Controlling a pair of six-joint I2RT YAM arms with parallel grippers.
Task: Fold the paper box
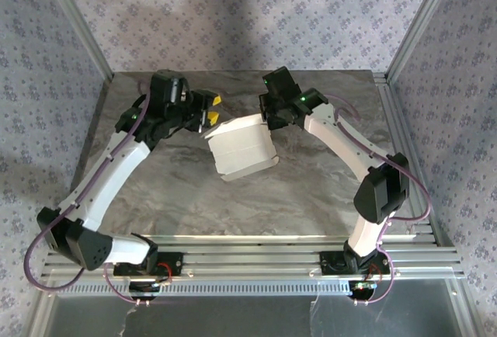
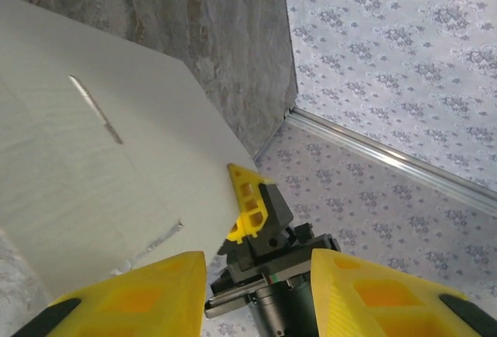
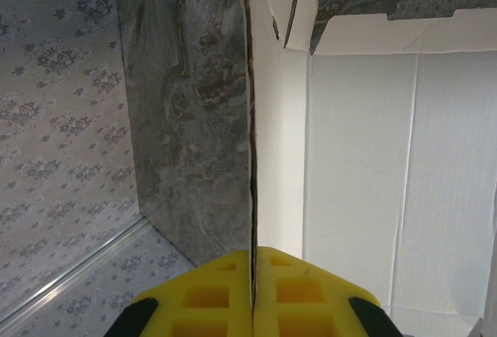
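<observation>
The paper box is a white creased sheet, held tilted above the middle of the table. My right gripper is at its far right edge. In the right wrist view its yellow fingers are pressed together on the thin cardboard edge, and the sheet's white inside spreads to the right. My left gripper hovers at the sheet's far left corner. Its jaws stand apart with nothing between them. The sheet, with a cut slot, lies just beyond the left finger. Through the gap I see the right gripper.
The table is grey marbled. Aluminium frame rails run along its right side and its near edge, where both arm bases are bolted. Patterned walls close in the back and sides.
</observation>
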